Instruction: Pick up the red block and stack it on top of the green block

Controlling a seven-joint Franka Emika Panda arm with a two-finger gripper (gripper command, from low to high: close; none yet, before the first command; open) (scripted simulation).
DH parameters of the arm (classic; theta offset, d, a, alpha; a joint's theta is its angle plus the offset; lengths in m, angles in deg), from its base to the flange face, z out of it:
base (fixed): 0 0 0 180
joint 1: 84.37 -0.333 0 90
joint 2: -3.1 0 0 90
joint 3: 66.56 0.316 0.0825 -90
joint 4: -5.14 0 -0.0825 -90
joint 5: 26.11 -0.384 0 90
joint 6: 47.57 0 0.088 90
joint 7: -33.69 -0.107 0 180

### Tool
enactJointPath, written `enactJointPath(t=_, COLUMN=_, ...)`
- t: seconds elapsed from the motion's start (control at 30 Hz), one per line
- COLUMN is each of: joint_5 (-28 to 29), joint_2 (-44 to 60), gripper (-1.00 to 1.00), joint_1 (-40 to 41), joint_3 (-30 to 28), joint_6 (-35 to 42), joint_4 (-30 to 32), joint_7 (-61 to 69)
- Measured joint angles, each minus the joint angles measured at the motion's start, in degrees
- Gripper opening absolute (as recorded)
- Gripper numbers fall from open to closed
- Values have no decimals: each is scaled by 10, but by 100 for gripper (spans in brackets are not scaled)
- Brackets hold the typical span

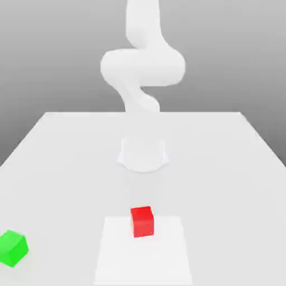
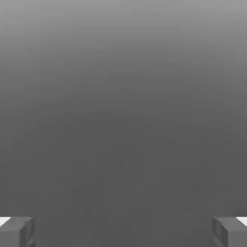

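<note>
The red block sits on the white table, near its front edge, in line with the arm's base. The green block rests far off at the exterior view's left, close to the front corner, well apart from the red one. In the hand view my gripper is open: its two grey fingertips stand far apart with nothing between them, and behind them is plain grey background. Neither block is touched.
The white arm rises from its round base at the table's middle and bends upward out of the picture. A slightly brighter square patch lies on the table under and in front of the red block.
</note>
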Motion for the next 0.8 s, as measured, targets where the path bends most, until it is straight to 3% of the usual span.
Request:
enactJointPath(t=0.57, joint_5=5, joint_2=349, gripper=0, joint_1=-23, joint_3=-29, joint_6=-253, joint_4=287, joint_7=98)
enactJointPath(t=0.8, joint_5=-22, joint_2=516, gripper=0, joint_1=-11, joint_3=-9, joint_6=-390, joint_4=287, joint_7=125)
